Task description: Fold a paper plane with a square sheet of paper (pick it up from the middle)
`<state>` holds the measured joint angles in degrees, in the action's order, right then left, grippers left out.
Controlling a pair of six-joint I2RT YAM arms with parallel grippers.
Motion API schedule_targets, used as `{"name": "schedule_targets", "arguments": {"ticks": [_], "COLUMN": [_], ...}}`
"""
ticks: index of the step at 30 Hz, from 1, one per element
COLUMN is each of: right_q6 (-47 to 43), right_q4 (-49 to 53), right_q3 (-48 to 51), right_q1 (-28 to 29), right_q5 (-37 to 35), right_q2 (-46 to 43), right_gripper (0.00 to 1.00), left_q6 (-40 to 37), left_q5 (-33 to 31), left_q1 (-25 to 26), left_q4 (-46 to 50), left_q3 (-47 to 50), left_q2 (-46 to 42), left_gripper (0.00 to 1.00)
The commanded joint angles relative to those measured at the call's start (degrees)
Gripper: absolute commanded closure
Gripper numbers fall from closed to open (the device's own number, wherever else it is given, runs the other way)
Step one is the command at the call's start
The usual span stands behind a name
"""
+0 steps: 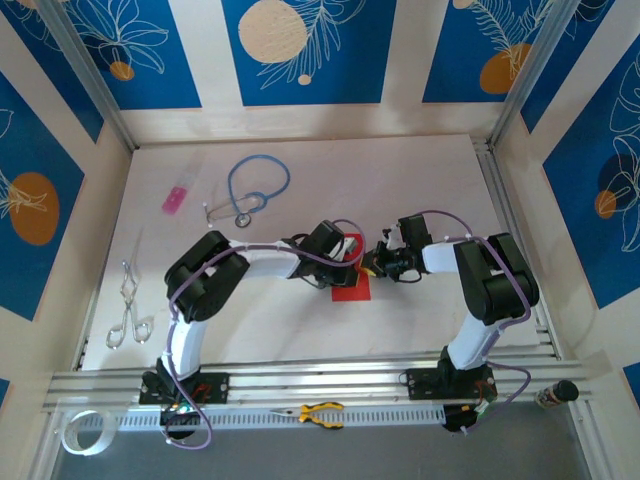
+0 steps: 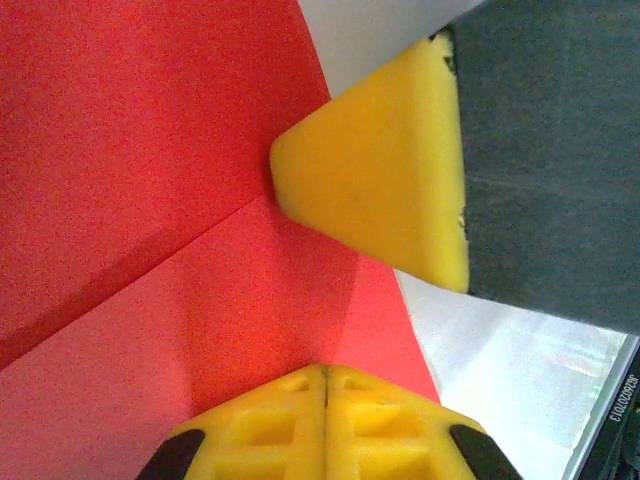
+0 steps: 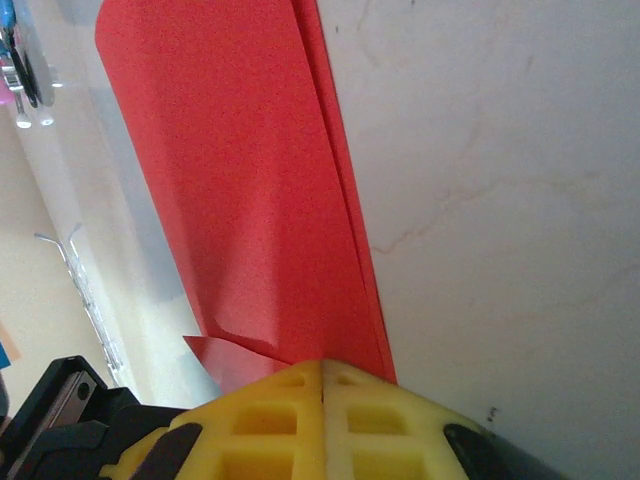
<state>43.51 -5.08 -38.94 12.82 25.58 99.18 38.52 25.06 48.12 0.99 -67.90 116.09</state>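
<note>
The square sheet of paper [image 1: 352, 291] is bright red and lies folded on the white table between the two arms. In the left wrist view the paper [image 2: 150, 150] shows a diagonal crease. In the right wrist view the paper [image 3: 240, 180] is a long doubled strip with a small flap turned up near the fingertips. My left gripper [image 1: 352, 258] [image 2: 326, 372] is shut, its yellow tips resting on the paper. My right gripper [image 1: 372, 266] [image 3: 322, 365] is shut too, with its tips down on the paper's edge. One of its yellow fingers [image 2: 385, 190] sits beside the crease. No pinched layer is visible.
A blue stethoscope [image 1: 255, 185] and a small pink item [image 1: 175, 198] lie at the back left. Metal scissors [image 1: 128, 305] lie at the left edge. Yellow-handled pliers [image 1: 320, 413] and a tape roll [image 1: 82, 430] sit on the front rail. Walls enclose the table.
</note>
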Motion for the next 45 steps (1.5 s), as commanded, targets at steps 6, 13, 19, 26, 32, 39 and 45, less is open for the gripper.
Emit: {"name": "schedule_targets", "arguments": {"ticks": [6, 13, 19, 26, 32, 39, 45], "right_q6": [-1.13, -0.71, -0.50, 2.56, 3.60, 3.52, 2.88], "right_q4": [4.47, 3.86, 5.73, 5.83, 3.46, 6.52, 9.23], "right_q3": [2.64, 2.99, 1.73, 1.05, 0.11, -0.32, -0.02], "right_q1": [-0.71, -0.33, 6.24, 12.69, 14.69, 14.92, 13.57], "right_q5": [-3.52, -1.98, -3.02, -6.48, -5.67, -10.46, -13.35], "right_q2": [0.96, -1.74, -9.68, -8.15, -4.24, -1.18, 0.38], "right_gripper": [1.00, 1.00, 1.00, 1.00, 1.00, 1.00, 1.00], "left_q6": [0.48, 1.82, 2.69, 2.73, 2.43, 2.45, 2.09], "left_q5": [0.45, 0.04, -0.23, -0.76, -0.37, -0.01, -0.48], "left_q1": [-0.20, -0.27, -0.27, -0.30, -0.31, -0.30, -0.37], "left_q4": [3.63, 0.50, -3.10, -4.05, -4.25, -4.06, -2.58], "left_q3": [10.30, 15.75, 15.12, 14.65, 14.48, 14.46, 16.59], "left_q2": [-7.67, -10.76, -10.19, -9.67, -9.43, -9.82, -12.65], "left_gripper": [1.00, 1.00, 1.00, 1.00, 1.00, 1.00, 1.00]}}
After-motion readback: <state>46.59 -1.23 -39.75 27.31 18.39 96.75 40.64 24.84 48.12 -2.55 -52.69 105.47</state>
